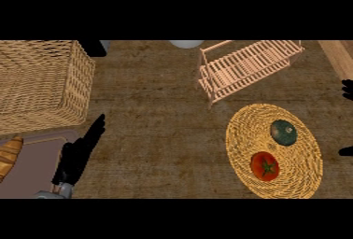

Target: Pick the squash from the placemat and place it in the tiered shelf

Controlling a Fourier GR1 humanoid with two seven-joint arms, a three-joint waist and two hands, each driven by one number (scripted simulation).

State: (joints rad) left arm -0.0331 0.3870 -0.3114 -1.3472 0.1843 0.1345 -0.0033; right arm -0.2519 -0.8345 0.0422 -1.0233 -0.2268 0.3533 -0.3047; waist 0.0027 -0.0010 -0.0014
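Your left hand hangs over the tabletop, fingers straight, holding nothing. Your right hand barely shows at the edge; you cannot tell its state. The squash sits on the placemat beside a tomato, apart from the shelf.

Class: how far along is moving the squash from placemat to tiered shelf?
Done: nothing; the dark green round squash lies on the round woven straw placemat beside a red tomato. In hand: nothing; right hand at the right edge, left hand resting open lower left. Left: grasping it and placing it in the pale wooden slatted shelf.
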